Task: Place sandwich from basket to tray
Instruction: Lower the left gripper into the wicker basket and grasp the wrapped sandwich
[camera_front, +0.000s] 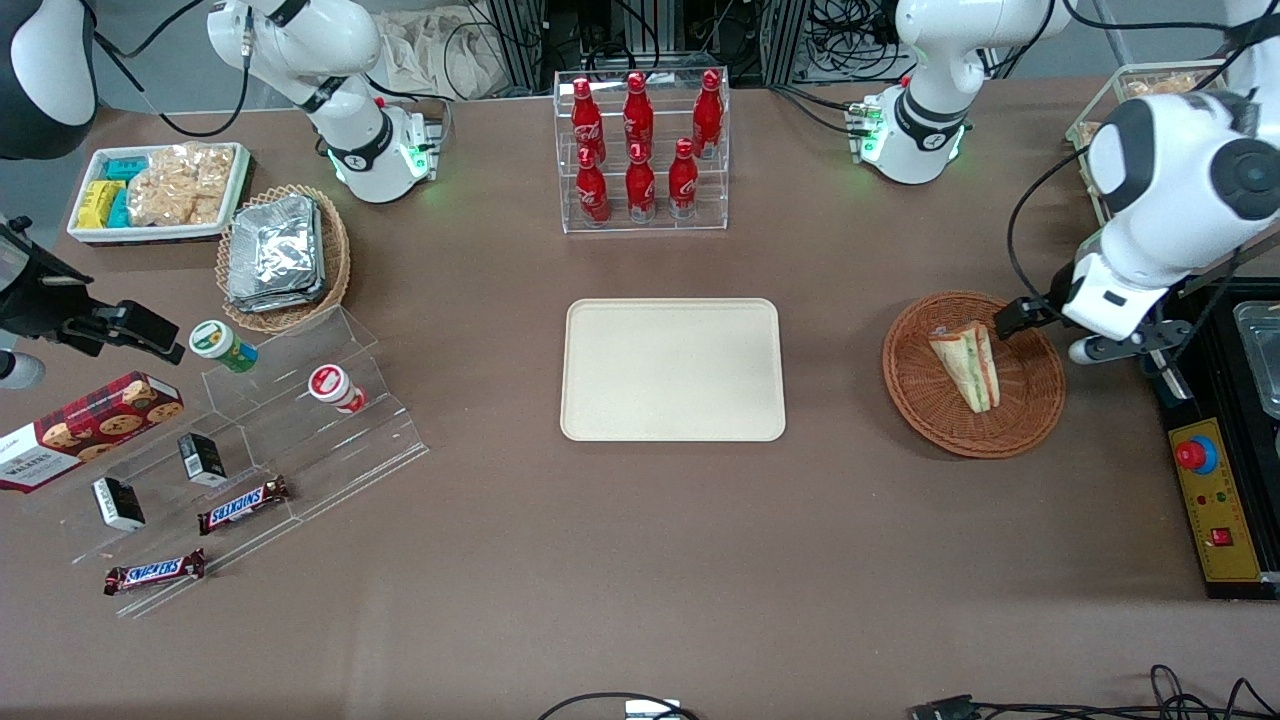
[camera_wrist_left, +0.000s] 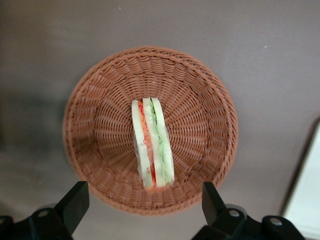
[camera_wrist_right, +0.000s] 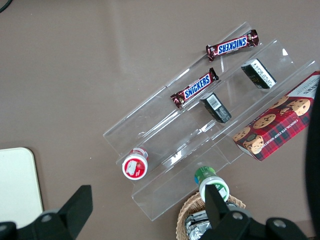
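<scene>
The triangular clear-wrapped sandwich (camera_wrist_left: 152, 145) lies in the round reddish-brown wicker basket (camera_wrist_left: 95, 125) on the brown bench (camera_front: 640, 560). The end effector (camera_wrist_left: 145, 200) hovers above it, fingers (camera_wrist_left: 75, 200) spread apart, holding nothing. The cream rectangular tray (camera_front: 672, 370) sits nearby.

The left arm's claw (camera_wrist_left: 142, 205) hangs tipped downward (fingers spread wide)

We see the sandwich (camera_front: 966, 363) lying in the round basket (camera_front: 973, 374) at the right of the frame, its narrow end toward the lower edge. Our gripper (camera_front: 1035, 325) hangs at the basket's upper right rim. The empty tray (camera_front: 672, 369) sits mid-frame, well apart from the basket.
</scene>
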